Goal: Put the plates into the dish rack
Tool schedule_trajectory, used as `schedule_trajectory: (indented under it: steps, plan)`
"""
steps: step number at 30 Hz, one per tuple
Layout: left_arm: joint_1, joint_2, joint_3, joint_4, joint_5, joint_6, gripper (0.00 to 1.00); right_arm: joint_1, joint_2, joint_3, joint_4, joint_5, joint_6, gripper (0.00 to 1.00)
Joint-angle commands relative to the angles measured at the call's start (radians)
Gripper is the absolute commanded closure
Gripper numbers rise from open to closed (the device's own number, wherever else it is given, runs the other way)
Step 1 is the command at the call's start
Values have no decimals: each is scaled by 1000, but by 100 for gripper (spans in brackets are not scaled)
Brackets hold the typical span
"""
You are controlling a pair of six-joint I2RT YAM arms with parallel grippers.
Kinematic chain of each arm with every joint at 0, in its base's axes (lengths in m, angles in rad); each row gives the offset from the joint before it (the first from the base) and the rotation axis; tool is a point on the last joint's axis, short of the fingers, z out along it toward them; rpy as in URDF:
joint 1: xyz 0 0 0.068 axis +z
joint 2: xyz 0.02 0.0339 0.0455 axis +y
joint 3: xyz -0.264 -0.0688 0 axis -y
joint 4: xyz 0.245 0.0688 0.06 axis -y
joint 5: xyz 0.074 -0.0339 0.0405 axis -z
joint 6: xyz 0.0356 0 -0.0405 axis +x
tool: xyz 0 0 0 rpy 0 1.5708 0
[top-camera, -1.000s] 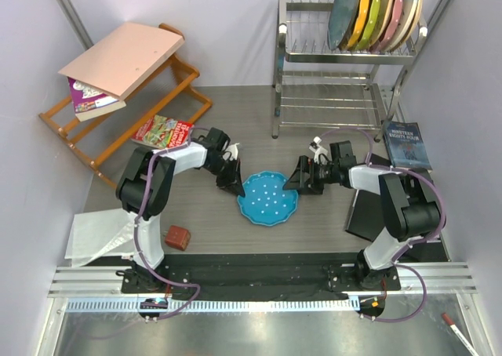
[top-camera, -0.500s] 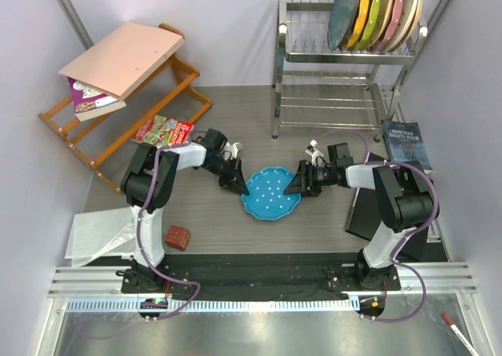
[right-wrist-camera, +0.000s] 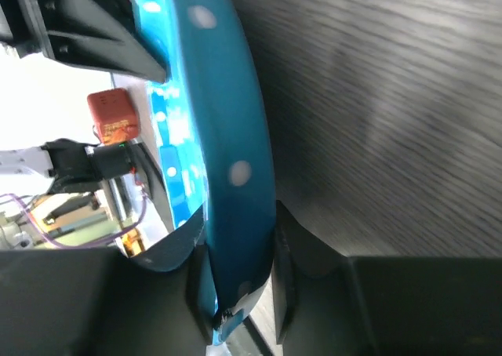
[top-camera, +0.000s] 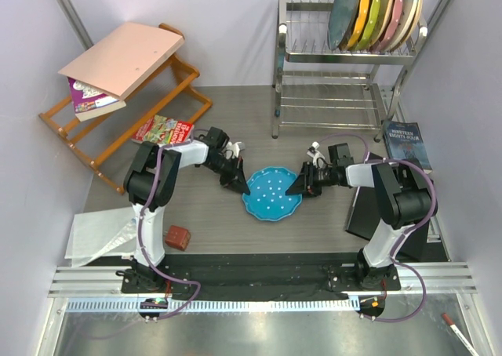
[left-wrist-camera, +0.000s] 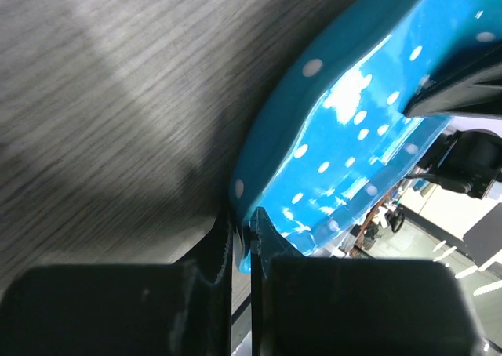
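From above, four task plates showed. One blue plate (top-camera: 271, 194), scalloped and dotted white, lay at the middle of the table (top-camera: 235, 113). Three stood on edge in the top tier of the dish rack (top-camera: 329, 56), at 1 o'clock from it: a grey-blue plate (top-camera: 343, 15), an orange plate (top-camera: 361, 11) and a lime green plate (top-camera: 376, 9). Plainer plates stood behind these at 3 o'clock, overlapped too closely to count. The rack's lower tier held nothing. One wooden shelf (top-camera: 180, 85) stood at 10 o'clock and one brown block (top-camera: 177, 237) at 8 o'clock. The left gripper (top-camera: 238, 185) met the blue plate's rim at 9 o'clock and the right gripper (top-camera: 296, 187) met it at 3 o'clock. Their jaws were too small to read here.

In the left wrist view, the left gripper (left-wrist-camera: 243, 232) was pinched together against the blue plate (left-wrist-camera: 345, 136), with the rim outside its two shut fingers. The plate was cut off at 3 o'clock, glossy, with a shadow under it on the table (left-wrist-camera: 102, 97).

In the right wrist view, the right gripper (right-wrist-camera: 239, 293) was clamped on the blue plate (right-wrist-camera: 235, 136), seen edge-on, one finger on each face. The brown block (right-wrist-camera: 114, 113) showed beyond it, blurred. Whether the plate touched the table (right-wrist-camera: 392, 97) could not be told.
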Motion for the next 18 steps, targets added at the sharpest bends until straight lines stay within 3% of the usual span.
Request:
schedule_trajectory:
  steps: [1,2,4,6,9,18]
  plan:
    - [-4,65,28,33,-157,38,98,14,1,61,61,20,-3,91]
    - [-3,68,32,31,-189,38,96,12,-7,69,57,14,-3,94]
    - [-3,71,52,2,-255,33,71,12,-16,98,23,6,-29,98]
    - [-1,51,61,-23,-327,60,53,6,-51,135,-87,6,-61,98]
    - [5,-22,54,-38,-393,87,38,-14,-117,186,-225,28,-149,98]
    - [40,-369,14,-89,-563,218,25,-51,-344,351,-563,130,-334,99]
